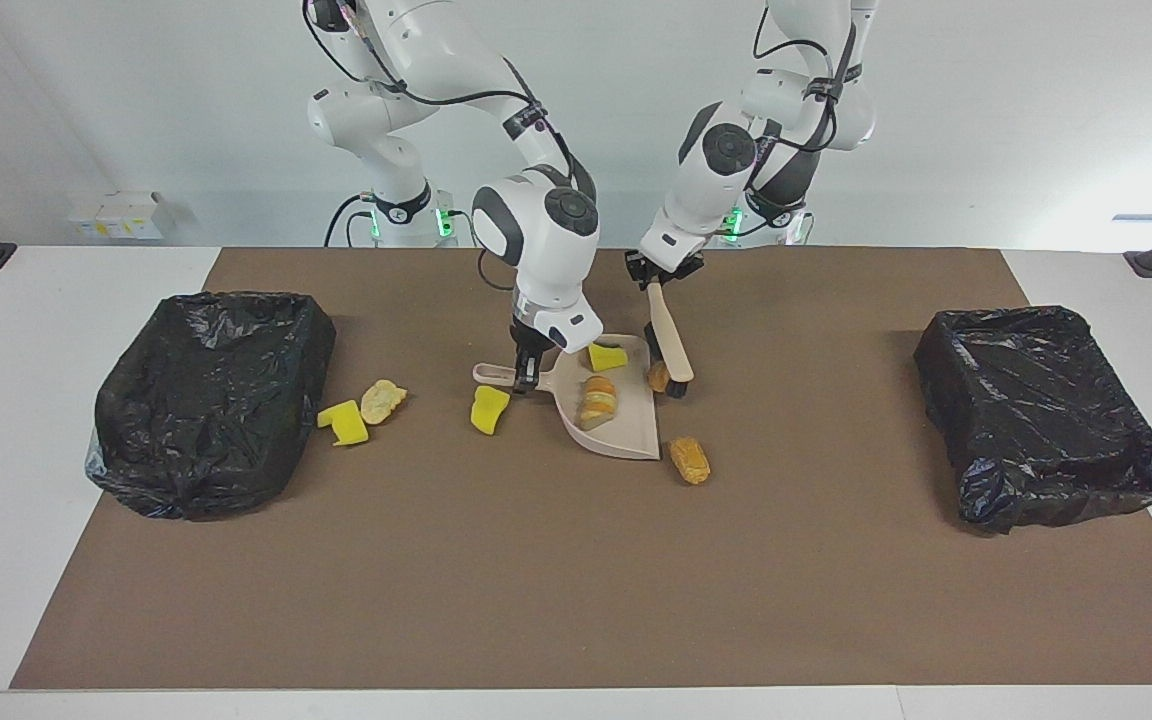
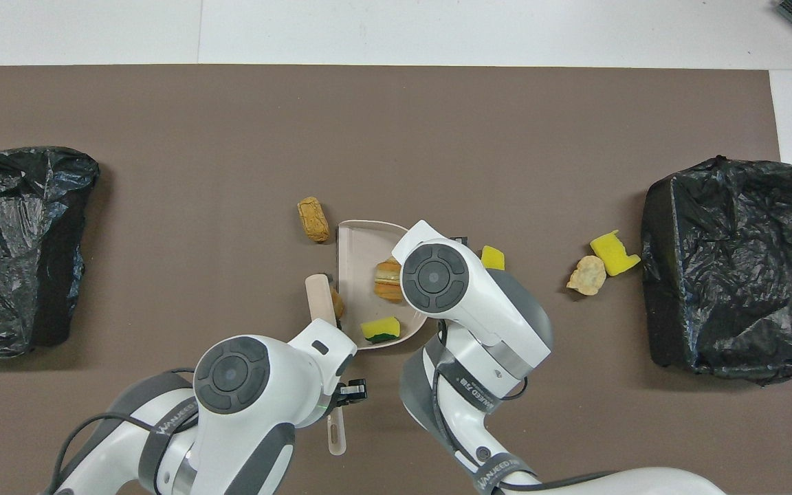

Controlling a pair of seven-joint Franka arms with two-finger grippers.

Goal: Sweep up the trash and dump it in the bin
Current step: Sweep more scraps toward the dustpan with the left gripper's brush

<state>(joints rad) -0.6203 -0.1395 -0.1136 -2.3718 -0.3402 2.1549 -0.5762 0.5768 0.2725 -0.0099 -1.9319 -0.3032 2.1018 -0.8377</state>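
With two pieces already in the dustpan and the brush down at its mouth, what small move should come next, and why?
Probably a short stroke of the brush, held by the left pincer, nudging the small brown piece at the pan's mouth into the dustpan. The right pincer steadies the pan's handle.

Trash: yellow sponges, bread bits; two in dustpan, rest scattered.
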